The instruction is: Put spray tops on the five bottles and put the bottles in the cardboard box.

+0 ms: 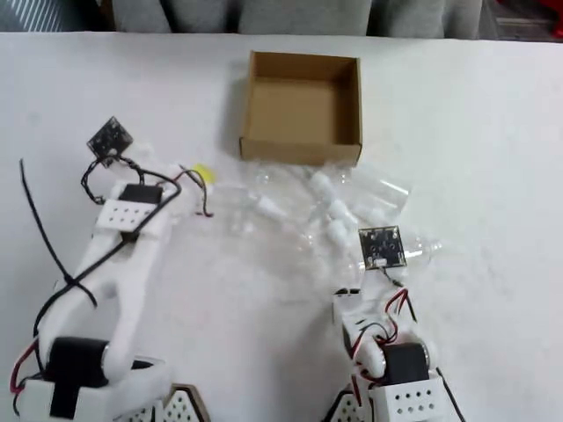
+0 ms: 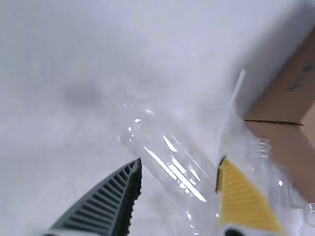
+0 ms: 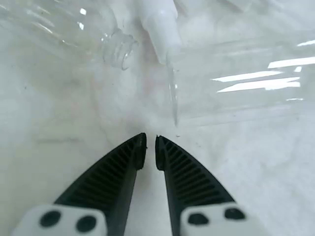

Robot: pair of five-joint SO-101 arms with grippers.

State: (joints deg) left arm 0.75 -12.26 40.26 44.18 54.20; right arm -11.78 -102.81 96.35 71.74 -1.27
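Observation:
The open cardboard box [image 1: 303, 105] sits at the back middle of the table. Several clear bottles [image 1: 387, 193] and white spray tops [image 1: 338, 213] lie scattered just in front of it. My left gripper [image 2: 179, 184] is open, its grey and yellow fingers on either side of a clear bottle [image 2: 170, 164] lying next to the box [image 2: 290, 108]. In the high view its yellow finger [image 1: 201, 174] shows left of the pile. My right gripper [image 3: 150, 147] is shut with nothing in it, just short of a spray top [image 3: 160, 29], its thin dip tube [image 3: 173, 98] and an open bottle neck [image 3: 120, 49].
The left arm [image 1: 123, 255] lies along the left side with loose cables. The right arm [image 1: 387, 352] stands at the front right, with a clear bottle [image 1: 424, 251] beside its wrist. White table [image 1: 493, 158] stretches to the right and the far left.

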